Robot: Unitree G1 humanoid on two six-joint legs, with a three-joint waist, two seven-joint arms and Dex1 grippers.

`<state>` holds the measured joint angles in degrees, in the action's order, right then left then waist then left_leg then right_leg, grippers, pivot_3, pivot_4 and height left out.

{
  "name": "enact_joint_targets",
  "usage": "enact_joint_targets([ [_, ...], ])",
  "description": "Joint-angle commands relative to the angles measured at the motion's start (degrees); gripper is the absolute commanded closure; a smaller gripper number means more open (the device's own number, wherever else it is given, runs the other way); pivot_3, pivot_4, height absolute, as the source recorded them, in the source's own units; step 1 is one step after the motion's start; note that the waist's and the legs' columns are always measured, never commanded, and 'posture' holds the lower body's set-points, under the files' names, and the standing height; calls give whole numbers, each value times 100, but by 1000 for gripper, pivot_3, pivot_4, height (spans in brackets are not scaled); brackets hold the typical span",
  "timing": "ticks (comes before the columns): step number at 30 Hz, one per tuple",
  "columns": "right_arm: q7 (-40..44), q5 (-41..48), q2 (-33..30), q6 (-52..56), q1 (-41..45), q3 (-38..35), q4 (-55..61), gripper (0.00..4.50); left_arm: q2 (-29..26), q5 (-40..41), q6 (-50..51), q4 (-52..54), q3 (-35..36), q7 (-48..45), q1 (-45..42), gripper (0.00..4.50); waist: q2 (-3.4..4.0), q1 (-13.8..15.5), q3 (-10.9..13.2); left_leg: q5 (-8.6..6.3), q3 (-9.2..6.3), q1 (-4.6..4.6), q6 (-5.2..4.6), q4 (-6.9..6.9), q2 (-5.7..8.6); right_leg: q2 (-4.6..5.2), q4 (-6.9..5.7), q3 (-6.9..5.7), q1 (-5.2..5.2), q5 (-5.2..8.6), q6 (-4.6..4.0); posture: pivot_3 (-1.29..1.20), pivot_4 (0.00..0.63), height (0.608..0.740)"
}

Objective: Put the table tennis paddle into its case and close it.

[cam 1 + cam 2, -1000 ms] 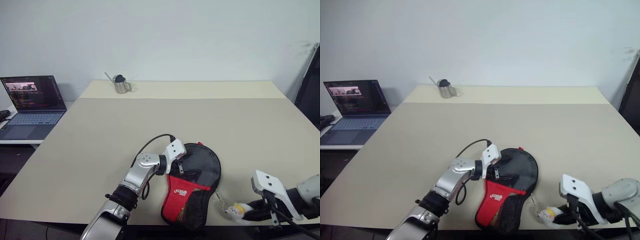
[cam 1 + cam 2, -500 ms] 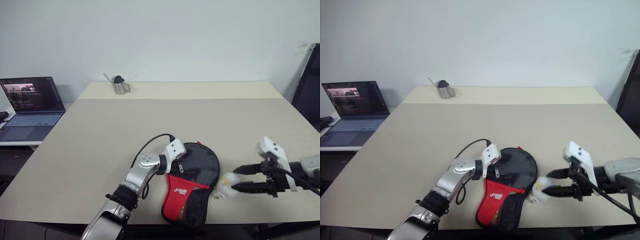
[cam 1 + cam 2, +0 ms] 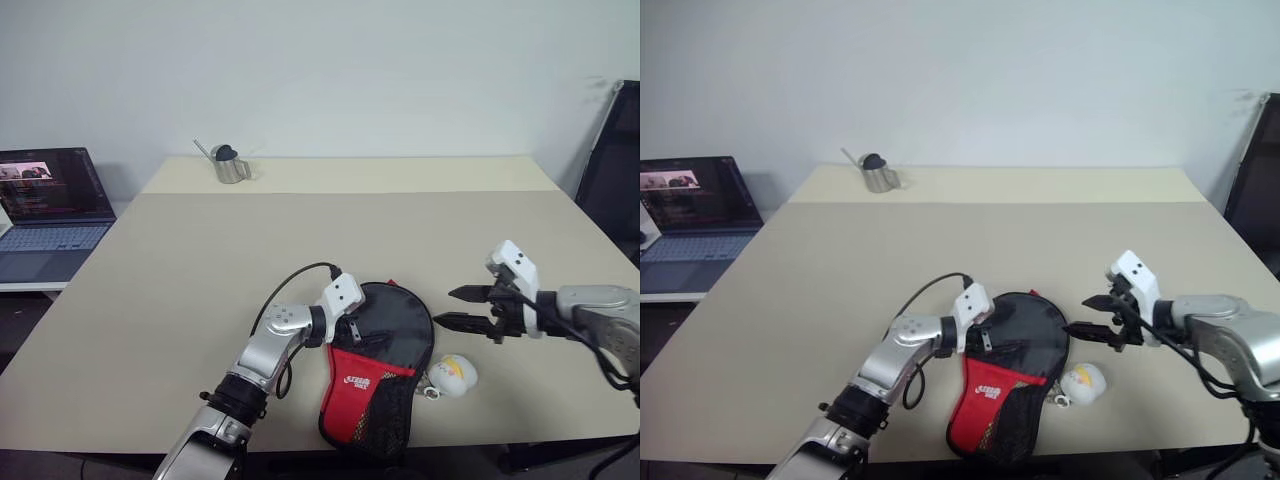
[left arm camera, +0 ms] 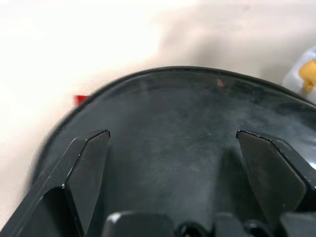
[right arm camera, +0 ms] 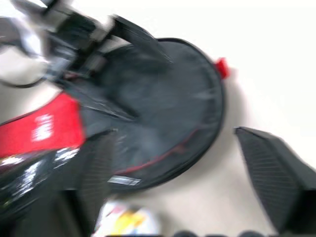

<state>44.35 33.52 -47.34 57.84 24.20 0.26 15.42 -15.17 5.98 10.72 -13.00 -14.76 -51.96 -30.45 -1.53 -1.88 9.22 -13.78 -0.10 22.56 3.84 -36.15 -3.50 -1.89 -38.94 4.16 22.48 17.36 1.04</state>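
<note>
The case (image 3: 385, 360) lies flat near the table's (image 3: 200, 260) front edge. Its round end points toward the far side and its narrow red end toward the near edge, so its long axis runs near to far. The left gripper (image 3: 352, 325), fingers spread wide and empty, hovers over the case's left rim. The right gripper (image 3: 455, 307), also wide open and empty, hangs just right of the round end. A white ball (image 3: 452, 373) rests beside the case's right edge.

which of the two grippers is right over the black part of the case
The left gripper: its open fingers hang over the case's round black end. The right gripper, also open, hovers off the case's right edge, above the table.
</note>
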Motion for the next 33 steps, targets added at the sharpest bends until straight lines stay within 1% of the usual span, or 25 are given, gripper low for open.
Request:
enact_joint_targets([
  [1, -407, -356, 482, -247, 218, 205, -377, 37, -240, 935, 820, 1212, 632, -193, 49, 0, 0, -3, 0, 0, -1, 13, 0, 0, -3, 0, -2, 0, 12, -3, -5, 0, 150, 740],
  [4, -544, -534, 944, -405, 299, 351, -710, 37, -660, 1491, 1461, 1797, 992, -391, 149, 0, 1, 1, 1, 1, 5, 44, 2, 1, -4, 0, -11, -1, 53, -7, -12, 0, 150, 740],
  [6, -601, -635, 1207, -515, 341, 398, -955, 37, -982, 1539, 1566, 1937, 1079, -482, 239, 0, 6, 4, 3, 1, 7, 45, 2, 3, -4, 0, -13, -2, 59, -7, -12, 0, 150, 740],
  [9, -623, -844, 1438, -748, 376, 484, -1321, 37, -1292, 1535, 1604, 1987, 1137, -484, 381, 0, 6, 3, 4, 1, 15, 42, 1, 0, -1, 2, -13, -2, 59, -7, -12, 0, 150, 740],
  [11, -620, -967, 1535, -863, 401, 537, -1525, 37, -1408, 1486, 1555, 1975, 1154, -453, 451, 0, 6, 3, 4, 1, 17, 44, 1, -6, 0, 3, -13, -1, 59, -8, -11, 0, 150, 740],
  [15, -571, -1095, 1641, -994, 522, 509, -1840, 37, -1405, 1516, 1571, 2040, 1168, -315, 516, 0, 6, 4, 4, 1, 15, 43, 0, -17, -1, 2, -16, -3, 57, -13, -17, 0, 150, 740],
  [18, -510, -1115, 1698, -1033, 640, 479, -2024, 627, -1424, 1480, 1527, 2085, 1103, -289, 601, 0, 6, 3, 4, 1, 16, 43, 0, -18, -2, 0, -17, -2, 57, -15, -19, 0, 150, 740],
  [26, -234, -1148, 1798, -1102, 920, 525, -2347, 3357, -1486, 1464, 1541, 2190, 1077, -255, 716, 0, 6, -4, 4, 0, 17, 43, -1, -17, -5, -2, -17, -1, 59, -16, -21, 0, 150, 740],
  [30, -118, -1399, 1942, -1369, 1254, 724, -2691, 4473, -1486, 1465, 1536, 2199, 1058, -239, 706, 0, 6, -39, 4, 0, 18, 41, -1, -18, -7, -4, -19, 0, 59, -17, -22, 0, 150, 740],
  [33, -16, -1626, 2101, -1658, 1590, 870, -3037, 4473, -1478, 1442, 1515, 2194, 1028, -229, 708, 0, 6, -127, 4, 1, 21, 37, -1, -18, -9, -6, -26, 3, 59, -19, -25, 0, 150, 740],
])
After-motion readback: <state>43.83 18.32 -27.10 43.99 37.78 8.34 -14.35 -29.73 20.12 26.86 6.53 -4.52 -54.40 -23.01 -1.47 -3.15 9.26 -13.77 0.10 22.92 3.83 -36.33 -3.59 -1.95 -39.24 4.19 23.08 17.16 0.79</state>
